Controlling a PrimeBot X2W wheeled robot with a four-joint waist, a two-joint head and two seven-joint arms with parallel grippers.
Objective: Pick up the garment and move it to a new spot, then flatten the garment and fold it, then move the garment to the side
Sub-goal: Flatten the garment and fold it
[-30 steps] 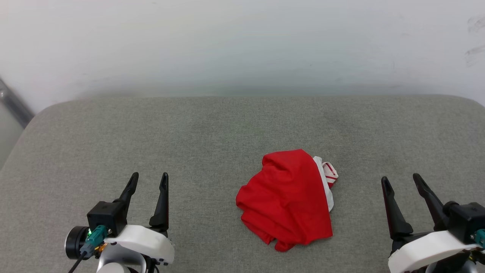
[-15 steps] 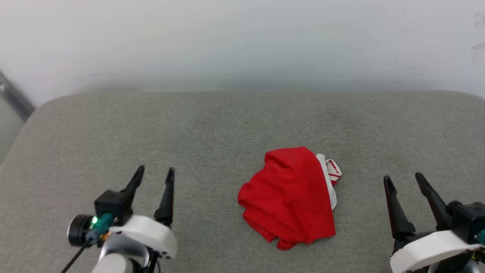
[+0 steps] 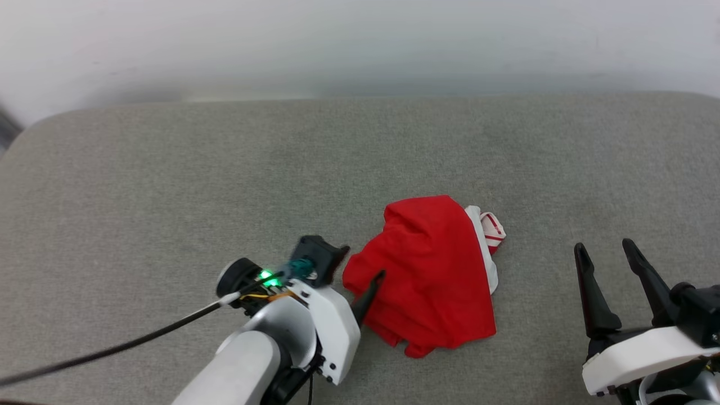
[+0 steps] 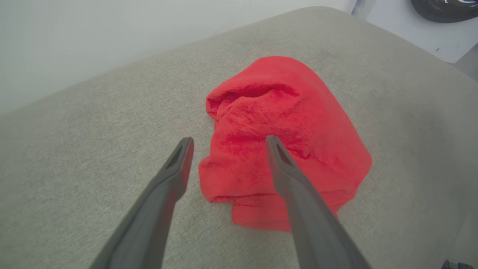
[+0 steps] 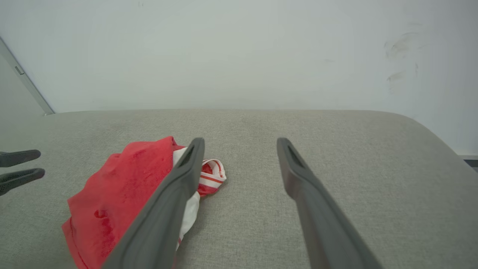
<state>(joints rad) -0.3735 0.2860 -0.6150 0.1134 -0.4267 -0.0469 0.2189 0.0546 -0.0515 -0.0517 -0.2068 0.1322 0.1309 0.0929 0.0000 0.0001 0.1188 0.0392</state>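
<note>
a grey padded surface (image 3: pixel 169 169) is spread beneath the garment (image 3: pixel 427 275), which is bunched into a red heap; the left gripper (image 4: pixel 229 139) is held at the garment's left edge, fingers apart, nothing clamped; the right gripper (image 3: pixel 603 246) is kept well off the garment's right, fingers likewise apart and empty; a striped white sleeve (image 3: pixel 490 230) is seen at the garment's far right corner

The crumpled red cloth garment (image 3: pixel 433 281) lies on the grey fabric cushion (image 3: pixel 169 180), right of centre. The dark-fingered left gripper (image 4: pixel 228 140) straddles its left edge. The dark-fingered right gripper (image 3: pixel 603 246) sits well apart on its right. The pale wall (image 3: pixel 360 45) stands behind.
</note>
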